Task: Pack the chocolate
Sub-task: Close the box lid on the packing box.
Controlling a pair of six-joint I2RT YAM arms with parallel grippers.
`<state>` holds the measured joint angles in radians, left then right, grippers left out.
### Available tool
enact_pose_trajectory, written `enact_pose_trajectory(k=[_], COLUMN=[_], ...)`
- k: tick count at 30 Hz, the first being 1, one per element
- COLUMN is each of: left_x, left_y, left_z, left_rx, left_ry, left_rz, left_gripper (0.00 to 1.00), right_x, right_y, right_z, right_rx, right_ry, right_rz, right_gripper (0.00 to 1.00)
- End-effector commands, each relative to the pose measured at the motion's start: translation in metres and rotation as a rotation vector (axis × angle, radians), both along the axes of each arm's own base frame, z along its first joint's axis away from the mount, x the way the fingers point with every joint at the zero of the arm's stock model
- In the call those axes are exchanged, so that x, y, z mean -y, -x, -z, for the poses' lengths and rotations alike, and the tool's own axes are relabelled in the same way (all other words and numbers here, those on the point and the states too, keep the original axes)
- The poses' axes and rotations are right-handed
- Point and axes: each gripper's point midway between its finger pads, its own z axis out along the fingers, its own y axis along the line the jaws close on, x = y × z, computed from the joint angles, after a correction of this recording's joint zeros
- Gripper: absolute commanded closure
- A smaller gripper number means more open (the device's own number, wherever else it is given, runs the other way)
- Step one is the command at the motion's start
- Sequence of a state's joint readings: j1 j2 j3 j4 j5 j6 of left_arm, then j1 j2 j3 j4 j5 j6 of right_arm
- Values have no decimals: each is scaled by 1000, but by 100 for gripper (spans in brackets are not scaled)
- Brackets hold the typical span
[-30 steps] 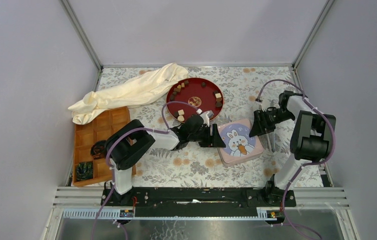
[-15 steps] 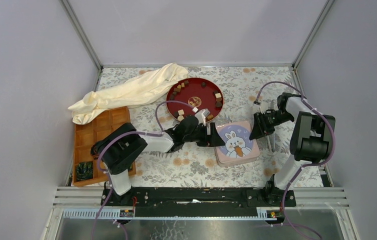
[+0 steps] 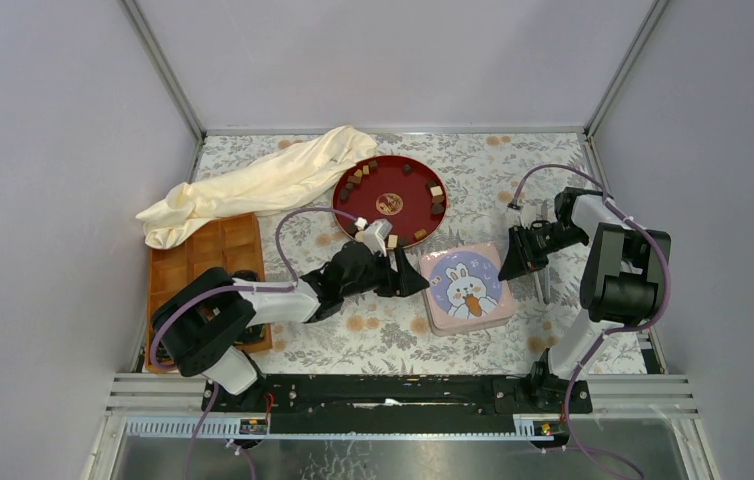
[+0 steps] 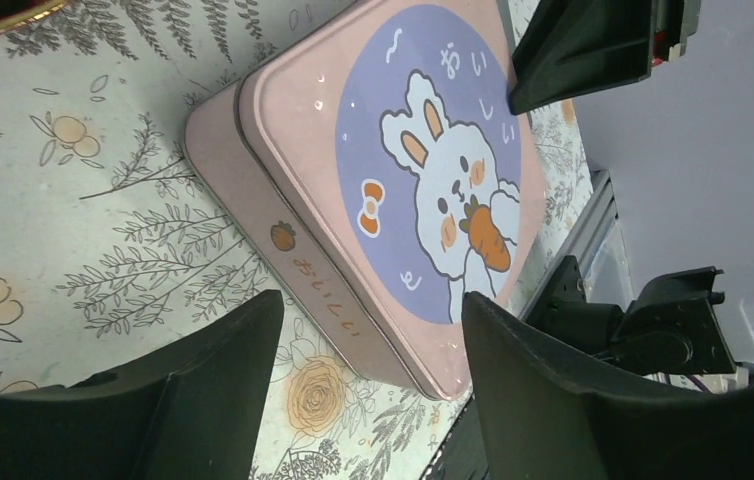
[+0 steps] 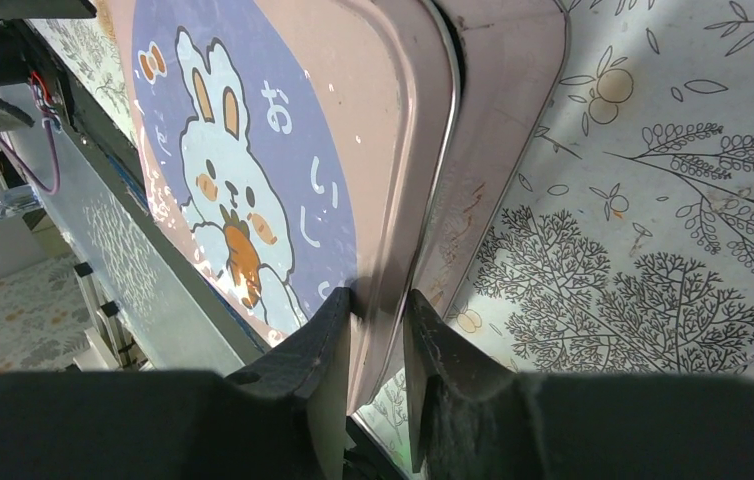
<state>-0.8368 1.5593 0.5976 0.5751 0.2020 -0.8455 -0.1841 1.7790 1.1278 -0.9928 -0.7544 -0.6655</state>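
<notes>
On the floral bench (image 3: pixel 373 340) the pink tin (image 3: pixel 465 288) has slid left. My right hand (image 5: pixel 378 305) now pinches its lid (image 5: pixel 283 150), ready for opening, and my left hand (image 4: pixel 368 310) is spread beside it. The chocolate (image 3: pixel 436 190) sits on the red plate (image 3: pixel 408 195).

Glossy pink metal tin (image 3: pixel 463 290), glossy red plate (image 3: pixel 413 190), wooden tray (image 3: pixel 203 250), matt cream cloth (image 3: pixel 263 185).

The tin (image 3: pixel 466 289) is pink, with a white rabbit on purple. The plate (image 3: pixel 408 190) is red, the worktop (image 3: pixel 473 170) flower-patterned.
</notes>
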Motion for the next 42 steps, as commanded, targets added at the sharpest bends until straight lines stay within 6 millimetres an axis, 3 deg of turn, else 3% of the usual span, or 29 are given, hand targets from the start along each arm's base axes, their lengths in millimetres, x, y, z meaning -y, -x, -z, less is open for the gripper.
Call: enact_pose_trajectory(k=[1, 9, 12, 15, 24, 30, 36, 40, 41, 42], left_x=[-3, 27, 47, 69, 115, 106, 86, 81, 81, 82], left_y=[-12, -17, -12, -5, 5, 2, -3, -5, -6, -6], left_z=[-2, -26, -40, -38, 5, 46, 75, 77, 76, 75], left_rx=[56, 101, 117, 102, 34, -23, -88, -91, -88, -87], left_ry=[-27, -8, 32, 37, -22, -109, -144, -146, -142, -138], left_rz=[-32, 61, 121, 184, 258, 202, 152, 146, 148, 150], left_gripper=[29, 40, 41, 43, 44, 45, 45, 45, 45, 46], right_x=[-2, 3, 3, 3, 4, 7, 20, 20, 15, 7], right_y=[0, -6, -6, -7, -11, -15, -38, -60, -62, -61], right_z=[-3, 4, 7, 9, 11, 5, -24, -69, -83, -96], right_rx=[13, 24, 13, 11, 18, 54, 199, 422, 497, 585], right_ry=[-11, 27, 26, 27, 36, 58, 139, 143, 116, 75], right_rz=[4, 27, 29, 30, 40, 42, 58, 38, 16, -27], right_gripper=[78, 78, 77, 76, 73, 59, 40, 30, 25, 13])
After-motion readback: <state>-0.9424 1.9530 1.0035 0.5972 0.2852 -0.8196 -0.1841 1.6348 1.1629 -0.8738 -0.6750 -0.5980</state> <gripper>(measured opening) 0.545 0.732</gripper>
